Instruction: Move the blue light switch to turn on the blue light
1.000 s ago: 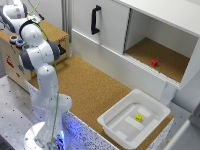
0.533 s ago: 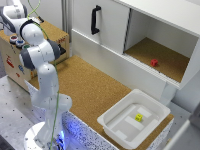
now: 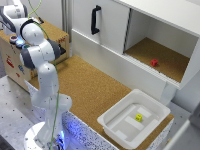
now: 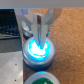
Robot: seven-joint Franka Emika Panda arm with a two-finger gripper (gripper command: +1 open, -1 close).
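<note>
In the wrist view a round blue light (image 4: pixel 38 50) in a grey housing glows bright cyan on the wooden box. My gripper (image 4: pixel 40 34) hangs right over its middle, fingers (image 4: pixel 35 25) pressed close together with nothing visibly between them. A separate blue switch is not distinct in this view. In the exterior view the arm bends over the wooden box (image 3: pixel 55 35) at the exterior view's left. A small blue spot (image 3: pixel 19 42) shows by the arm there, and the gripper itself is hidden behind the arm.
A green round button (image 4: pixel 44 79) sits beside the blue light. A white bin (image 3: pixel 117 117) holds a yellow block (image 3: pixel 139 118). A cabinet with a black handle (image 3: pixel 94 19) has an open compartment holding a red block (image 3: pixel 154 62).
</note>
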